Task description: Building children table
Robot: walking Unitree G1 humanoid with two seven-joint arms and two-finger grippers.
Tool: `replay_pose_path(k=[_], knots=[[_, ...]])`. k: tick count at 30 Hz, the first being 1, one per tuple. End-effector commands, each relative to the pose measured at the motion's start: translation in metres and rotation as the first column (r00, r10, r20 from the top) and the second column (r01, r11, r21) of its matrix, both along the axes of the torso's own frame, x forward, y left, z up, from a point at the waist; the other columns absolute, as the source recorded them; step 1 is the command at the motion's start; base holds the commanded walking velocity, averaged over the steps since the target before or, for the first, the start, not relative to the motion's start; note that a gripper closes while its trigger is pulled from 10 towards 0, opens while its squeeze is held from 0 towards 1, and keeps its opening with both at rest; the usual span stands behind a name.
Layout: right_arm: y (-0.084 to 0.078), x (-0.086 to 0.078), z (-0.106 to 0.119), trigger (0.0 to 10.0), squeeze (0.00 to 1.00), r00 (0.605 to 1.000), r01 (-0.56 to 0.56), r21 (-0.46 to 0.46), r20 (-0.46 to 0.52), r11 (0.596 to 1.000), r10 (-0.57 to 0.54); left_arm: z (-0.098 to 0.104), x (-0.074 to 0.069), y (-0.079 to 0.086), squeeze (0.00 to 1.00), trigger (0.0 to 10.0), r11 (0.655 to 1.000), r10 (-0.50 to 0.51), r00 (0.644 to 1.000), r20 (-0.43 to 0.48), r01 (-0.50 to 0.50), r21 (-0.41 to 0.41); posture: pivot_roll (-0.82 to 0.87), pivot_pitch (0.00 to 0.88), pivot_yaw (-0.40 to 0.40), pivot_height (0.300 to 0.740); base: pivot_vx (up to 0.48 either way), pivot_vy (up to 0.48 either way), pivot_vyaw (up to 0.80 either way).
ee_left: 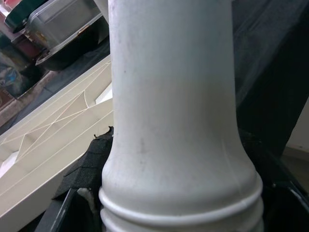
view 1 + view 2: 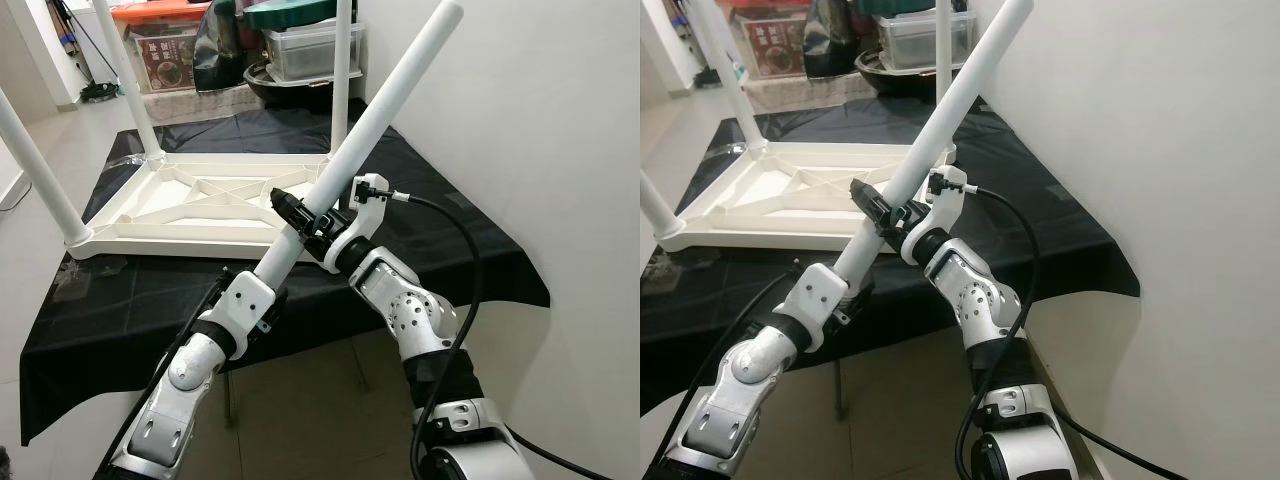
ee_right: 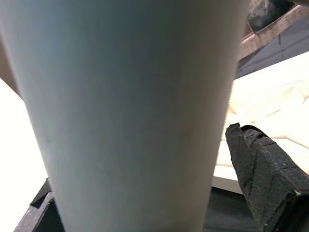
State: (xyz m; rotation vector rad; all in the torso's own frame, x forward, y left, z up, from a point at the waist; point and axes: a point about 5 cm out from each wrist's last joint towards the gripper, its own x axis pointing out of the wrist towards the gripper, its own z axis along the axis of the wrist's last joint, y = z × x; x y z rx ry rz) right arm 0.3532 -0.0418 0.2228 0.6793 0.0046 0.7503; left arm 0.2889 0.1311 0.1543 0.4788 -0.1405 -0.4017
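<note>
Head views: you hold the loose table leg (image 2: 372, 120) in the left hand, its long axis slanting from low on your left, near the left hand (image 2: 262, 275), up and away to the right, with the free tip high against the wall. The right hand (image 2: 305, 222) is open around the leg further up the shaft, black fingers on either side. The upturned tabletop (image 2: 190, 205) lies on the black-draped counter (image 2: 470, 250) just beyond and to the left of both hands, three legs already standing from its corners. The near right corner, apparently the open socket, sits just behind the right hand, so that arm is nearer; judge that the leg must swing toward upright before its low end can meet the corner.

Left wrist view: the ribbed, flared end of the leg (image 1: 178, 159) sits between the left hand's black pads (image 1: 89, 164), gripped close to the base; the ribbed tabletop underside (image 1: 58, 130) lies beyond.

Right wrist view: the shaft (image 3: 125, 111) sits hard against the camera, one black finger (image 3: 263, 164) beside it, not closed on the leg.
</note>
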Motion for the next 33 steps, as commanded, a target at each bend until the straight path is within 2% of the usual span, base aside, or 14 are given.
replay_pose_path(k=[1,2,3,4,5,23,27,29,30,33], knots=[[0.0145,-0.0041,0.0054,9.8,0.00,0.999,-0.050,0.013,0.013,0.999,0.050,0.0011,-0.0046,-0.0033,0.00,10.0,0.999,-0.036,0.999,0.016,0.036,0.010,-0.04,0.041,0.014,0.734,0.000,0.000,0.00],[0.0145,-0.0041,0.0054,9.8,0.00,0.999,-0.050,0.013,0.013,0.999,0.050,0.0011,-0.0046,-0.0033,0.00,10.0,0.999,-0.036,0.999,0.016,0.036,0.010,-0.04,0.041,0.014,0.734,0.000,0.000,0.00],[0.0151,-0.0049,0.0046,5.9,0.00,0.998,-0.055,0.006,0.016,0.998,0.055,0.0006,-0.0050,-0.0033,0.00,10.0,0.999,-0.037,0.999,0.014,0.037,0.011,-0.04,0.041,0.014,0.734,0.000,0.000,0.00],[0.0151,-0.0049,0.0046,5.9,0.00,0.998,-0.055,0.006,0.016,0.998,0.055,0.0006,-0.0050,-0.0033,0.00,10.0,0.999,-0.037,0.999,0.014,0.037,0.011,-0.04,0.041,0.014,0.734,0.000,0.000,0.00],[0.0155,-0.0057,0.0033,0.0,0.00,0.998,-0.059,0.001,0.017,0.998,0.059,0.0001,-0.0054,-0.0032,0.00,10.0,0.999,-0.039,0.999,0.013,0.039,0.012,-0.04,0.036,0.016,0.734,0.000,0.000,0.00],[0.0167,-0.0096,-0.0003,0.0,0.00,0.997,-0.071,-0.007,0.023,0.997,0.071,0.0000,-0.0041,-0.0014,0.00,10.0,0.999,-0.038,0.999,0.006,0.038,0.012,-0.04,0.027,0.018,0.734,0.000,0.000,0.00],[0.0164,-0.0097,-0.0009,0.0,0.00,0.998,-0.065,-0.001,0.018,0.998,0.065,-0.0071,-0.0029,0.0001,0.00,10.0,0.999,-0.025,0.997,-0.073,0.023,-0.027,-0.04,0.022,0.019,0.734,0.000,0.000,0.00],[0.0167,-0.0099,-0.0008,0.0,0.00,0.998,-0.064,-0.003,0.020,0.998,0.064,-0.0083,-0.0029,0.0009,0.00,10.0,1.000,-0.015,0.997,-0.080,0.013,-0.027,-0.04,0.021,0.018,0.734,0.000,0.000,0.00],[0.0167,-0.0099,-0.0007,0.0,0.00,0.998,-0.062,0.000,0.020,0.998,0.062,-0.0079,-0.0029,0.0014,1.00,10.0,1.000,-0.012,0.997,-0.073,0.011,-0.025,-0.04,0.021,0.018,0.734,0.000,0.000,0.00],[0.0163,-0.0098,-0.0003,0.0,0.00,0.998,-0.060,0.004,0.019,0.998,0.060,-0.0079,-0.0031,0.0023,1.00,10.0,1.000,-0.011,0.998,-0.068,0.010,-0.019,-0.04,0.021,0.018,0.734,0.000,0.000,0.00]])
